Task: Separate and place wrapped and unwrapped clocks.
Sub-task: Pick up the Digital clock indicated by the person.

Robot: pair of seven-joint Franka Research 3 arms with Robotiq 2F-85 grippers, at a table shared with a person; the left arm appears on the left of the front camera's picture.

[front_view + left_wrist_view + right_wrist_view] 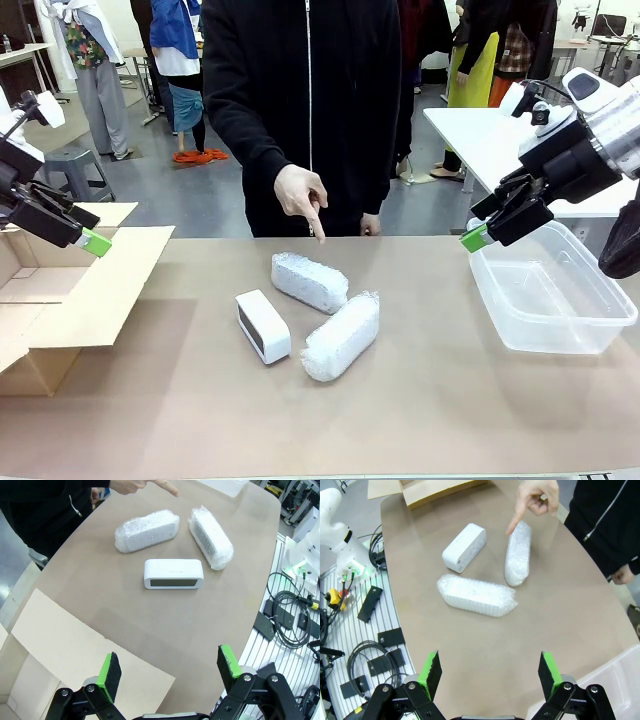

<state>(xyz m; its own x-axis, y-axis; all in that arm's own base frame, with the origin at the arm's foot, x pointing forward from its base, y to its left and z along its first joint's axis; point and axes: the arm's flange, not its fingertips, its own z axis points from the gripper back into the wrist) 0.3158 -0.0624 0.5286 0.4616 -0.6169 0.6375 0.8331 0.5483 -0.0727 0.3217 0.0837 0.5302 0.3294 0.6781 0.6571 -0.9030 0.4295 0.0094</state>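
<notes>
Setting: robotics lab, open-plan.
Rig: white robot arm base [340, 535], cables [282, 600] and black modules [370, 602] on slatted framing beside the brown surface [400, 400].
Background: grey floor [200, 195], white table [480, 135], stool [75, 165], people [470, 60] standing.

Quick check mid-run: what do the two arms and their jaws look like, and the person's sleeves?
The left arm and right arm are white, with black jaws tipped by bright green pads. The person's sleeve is black, on a jacket with a pale zip.
</notes>
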